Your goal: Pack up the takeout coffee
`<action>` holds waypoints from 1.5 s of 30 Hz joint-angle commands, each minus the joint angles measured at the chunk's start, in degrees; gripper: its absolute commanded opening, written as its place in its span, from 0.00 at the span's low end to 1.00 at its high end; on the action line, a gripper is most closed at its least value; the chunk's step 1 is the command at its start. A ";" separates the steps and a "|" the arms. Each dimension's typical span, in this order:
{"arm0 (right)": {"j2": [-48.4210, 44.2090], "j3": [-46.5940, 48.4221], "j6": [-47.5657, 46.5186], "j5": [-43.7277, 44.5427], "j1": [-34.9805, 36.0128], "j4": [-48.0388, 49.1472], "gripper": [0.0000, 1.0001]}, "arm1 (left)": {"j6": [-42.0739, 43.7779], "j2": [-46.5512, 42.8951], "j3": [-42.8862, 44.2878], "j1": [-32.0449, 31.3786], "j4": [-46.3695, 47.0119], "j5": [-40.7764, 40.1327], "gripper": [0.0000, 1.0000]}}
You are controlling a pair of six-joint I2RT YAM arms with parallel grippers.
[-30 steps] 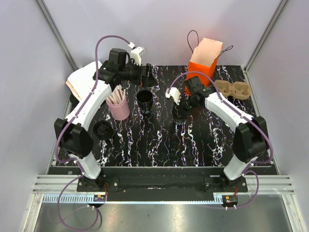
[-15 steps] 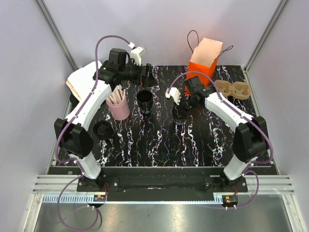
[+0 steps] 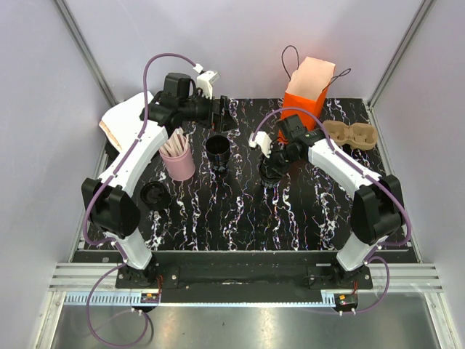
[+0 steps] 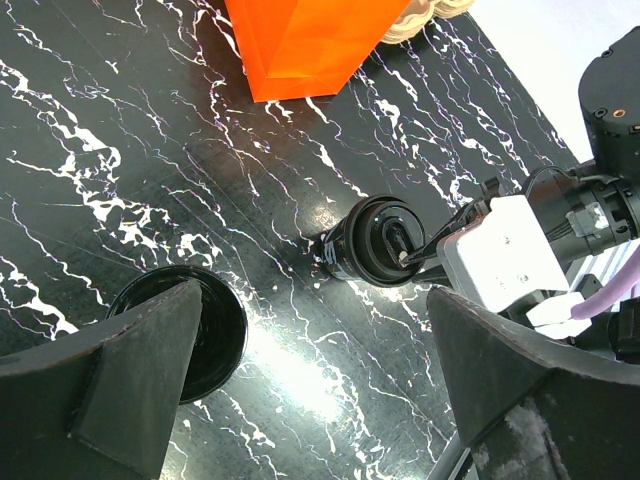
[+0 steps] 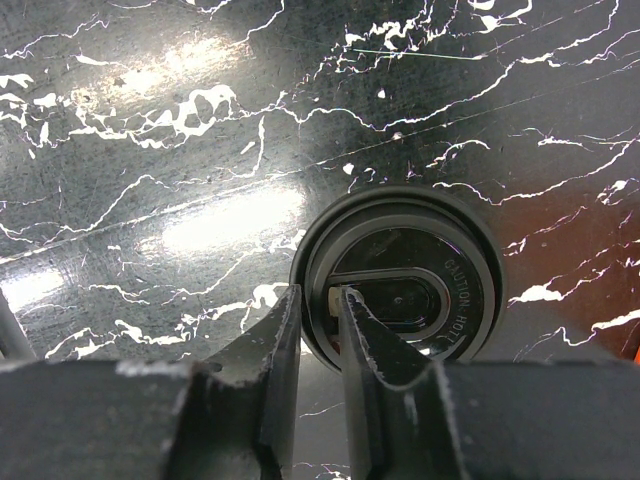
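— Where is the coffee (image 5: 400,290) found relative to the right gripper (image 5: 320,295)?
— It is seen directly beneath it, upright on the table (image 3: 232,211). The rim of the lid is straddled by the two fingers: one is set just outside the rim, the other just inside, over the lid's sunken top. The jaws are parted by a narrow slit only; whether the rim is pinched cannot be told.
— And the left gripper (image 4: 312,295)?
— Its jaws are spread wide, and it is positioned well apart from the coffee, near an open cup (image 3: 217,149).
— How is the coffee placed otherwise?
— It is stood outside the bag (image 3: 309,91), near it, on its near side.
— How is it described?
— A small black cup is shown, capped by a dark round lid with a raised rim, an oval recess and "CAUTION HOT" embossed beside that
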 commanded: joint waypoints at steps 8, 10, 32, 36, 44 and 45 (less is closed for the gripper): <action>-8.21 2.99 2.78 1.22 0.52 1.14 0.43 | -0.34 -0.61 0.36 0.17 3.40 1.80 0.99; -10.06 3.43 3.40 1.93 0.35 1.49 0.53 | -0.25 -0.61 0.28 0.17 3.40 1.71 0.99; -24.57 -0.43 21.42 -0.17 -17.58 4.22 1.00 | 0.46 12.65 4.22 -10.46 0.50 3.81 0.99; -26.24 -2.54 21.77 -0.26 -18.72 4.13 1.00 | -0.77 18.01 6.77 -10.99 0.06 5.75 0.99; -27.29 -4.65 22.74 -1.23 -19.43 4.40 0.99 | -1.13 23.12 9.15 -11.35 -0.03 7.16 0.99; -27.30 -5.00 22.82 -1.32 -19.52 4.66 0.99 | -1.21 23.56 9.50 -11.43 -0.12 7.24 0.99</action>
